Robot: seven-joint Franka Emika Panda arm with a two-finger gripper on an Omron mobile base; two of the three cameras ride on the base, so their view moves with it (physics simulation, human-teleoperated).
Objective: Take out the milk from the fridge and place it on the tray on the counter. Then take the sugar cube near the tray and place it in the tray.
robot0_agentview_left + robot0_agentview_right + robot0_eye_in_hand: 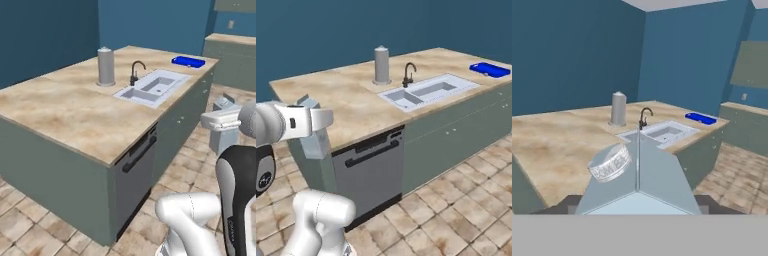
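I see the counter [60, 112] as matt beige marbled stone, the sink [167, 80] smooth white, the tray [188, 61] glossy blue plastic, the milk [637, 180] carton pale, smooth, paper-like.

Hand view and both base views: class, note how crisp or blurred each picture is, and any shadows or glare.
Hand view: the milk looms large up close between the fingers, its edges soft. Left base view: even light, no glare on the counter, slight blur. Right base view: the tray lies small and far, no distinct shadow.
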